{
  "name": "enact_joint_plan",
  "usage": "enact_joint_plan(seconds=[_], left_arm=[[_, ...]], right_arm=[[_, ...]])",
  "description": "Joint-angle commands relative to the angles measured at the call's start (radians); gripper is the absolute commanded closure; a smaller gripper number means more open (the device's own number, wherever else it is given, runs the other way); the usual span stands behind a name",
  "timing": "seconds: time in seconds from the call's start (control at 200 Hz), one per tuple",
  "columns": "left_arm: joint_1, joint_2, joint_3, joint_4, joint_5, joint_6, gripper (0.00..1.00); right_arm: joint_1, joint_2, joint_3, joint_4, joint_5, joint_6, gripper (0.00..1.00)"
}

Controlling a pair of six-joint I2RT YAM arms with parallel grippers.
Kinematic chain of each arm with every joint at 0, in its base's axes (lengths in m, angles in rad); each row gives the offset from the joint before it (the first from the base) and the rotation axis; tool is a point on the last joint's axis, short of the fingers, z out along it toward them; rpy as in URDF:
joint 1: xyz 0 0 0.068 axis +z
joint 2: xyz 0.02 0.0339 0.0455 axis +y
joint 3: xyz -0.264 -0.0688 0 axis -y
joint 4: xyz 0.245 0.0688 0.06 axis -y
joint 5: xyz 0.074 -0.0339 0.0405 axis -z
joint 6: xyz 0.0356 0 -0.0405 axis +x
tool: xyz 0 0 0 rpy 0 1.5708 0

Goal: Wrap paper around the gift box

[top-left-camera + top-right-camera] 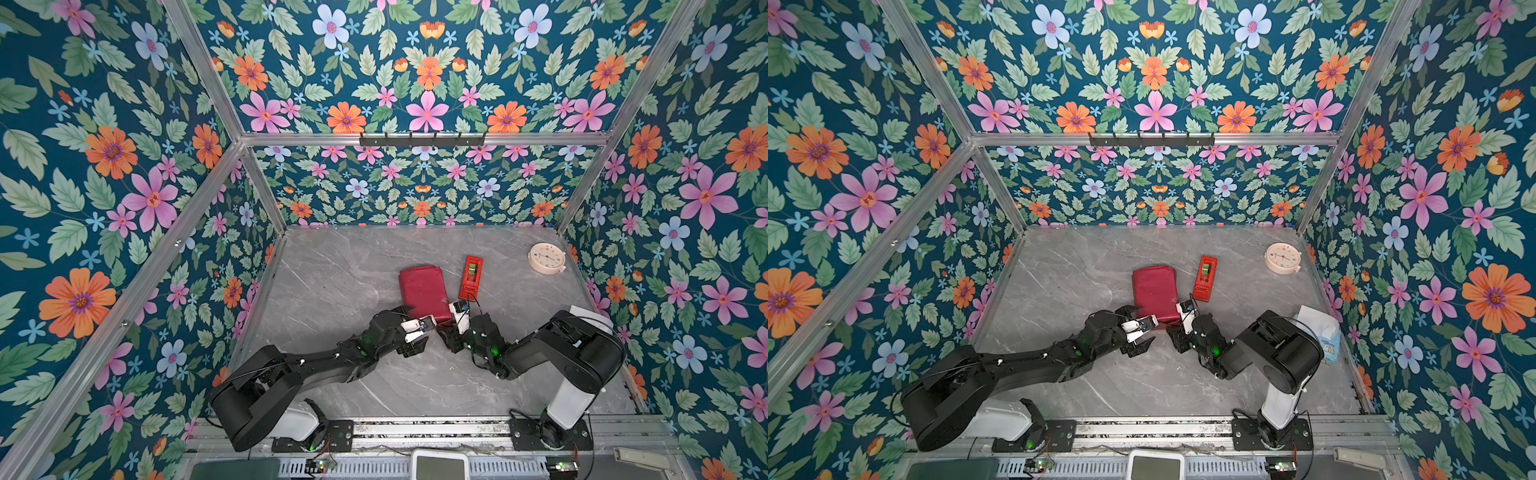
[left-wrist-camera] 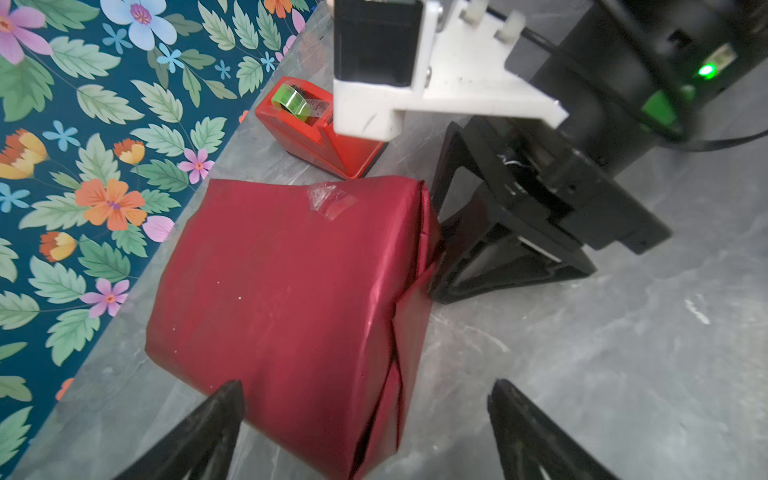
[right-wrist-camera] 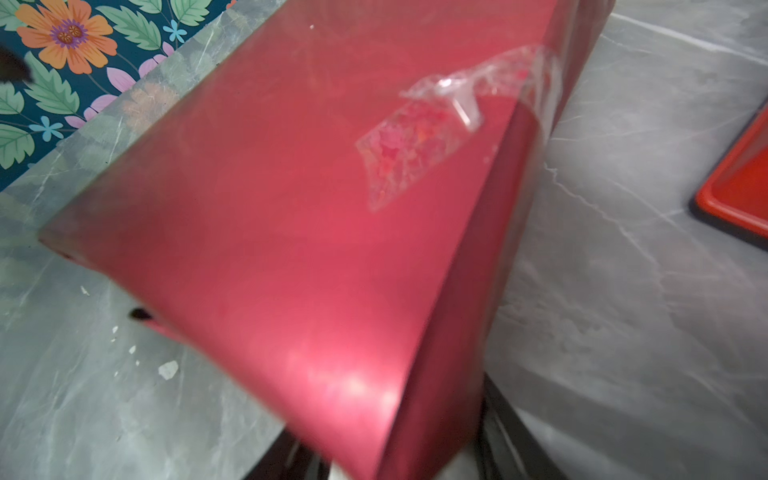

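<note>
A: Where's the gift box?
B: Wrapped in shiny red paper (image 1: pixel 424 293), mid grey marble table (image 1: pixel 332 270), beside red plastic tape dispenser (image 1: pixel 471 277).
A: Fingers?
B: Left fingers (image 2: pixel 216 419) spread wide at its near end. Right fingers (image 2: pixel 444 174) at same end, grip unclear.

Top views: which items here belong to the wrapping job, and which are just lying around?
Job:
- paper, wrapped into a parcel, near end not yet closed; the gift box is hidden inside it
- clear tape strip stuck on the parcel
- red tape dispenser beside the parcel

Lying about:
- round clock, far right
- white pack, right edge
</note>
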Motion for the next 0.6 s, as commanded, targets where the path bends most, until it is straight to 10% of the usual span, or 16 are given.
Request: enact_joint_plan(seconds=[0.0, 0.595], left_arm=[[-0.001, 0.038, 0.019, 0.055, -0.048, 0.080, 0.02], [0.017, 0.218, 0.070, 0.156, -0.092, 0.220, 0.00]], right_arm=[[0.000, 0.007, 0.000, -0.037, -0.003, 0.017, 0.48], [-0.005, 0.004, -0.004, -0.036, -0.008, 0.019, 0.51]])
